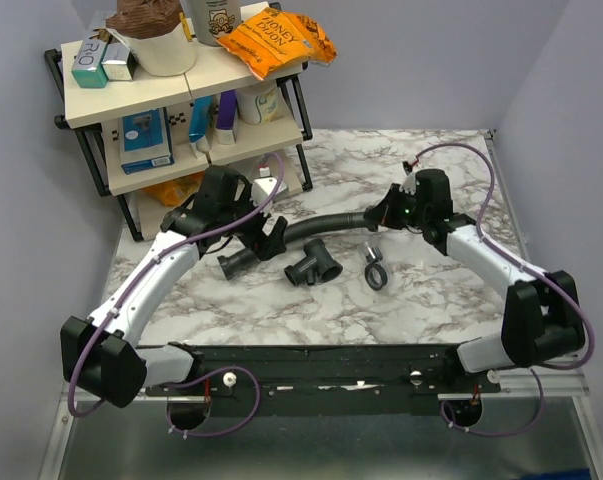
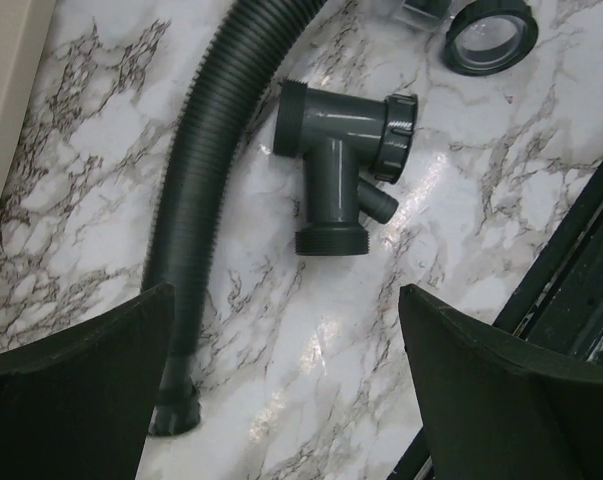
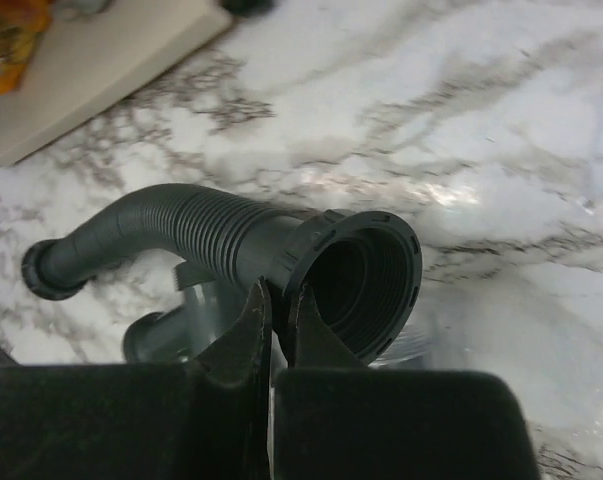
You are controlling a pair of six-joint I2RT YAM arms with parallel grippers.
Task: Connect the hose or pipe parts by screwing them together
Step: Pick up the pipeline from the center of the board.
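Right gripper (image 3: 277,315) is filling the bottom of its own wrist cam, and it's pinching tight on the rim of the black ribbed hose (image 3: 201,235) at the wide threaded collar end. One finger is looking like it's inside the mouth and the other outside. Can't tell whether that end is lifted off the marble table (image 1: 431,300) or still lying on it. From there the hose is arcing across the tabletop toward the left arm, with its smaller collar end lying down on the marble. Left gripper (image 2: 286,320) is hanging over that end with its fingers spread wide and gripping nothing, the hose running in just beside one of them. The dark grey branched pipe fitting (image 2: 336,150) is lying on its side just beside the inside of the hose's curve. The small black ring nut (image 2: 491,35) is sitting on the table near the fitting, on its right, apart from both
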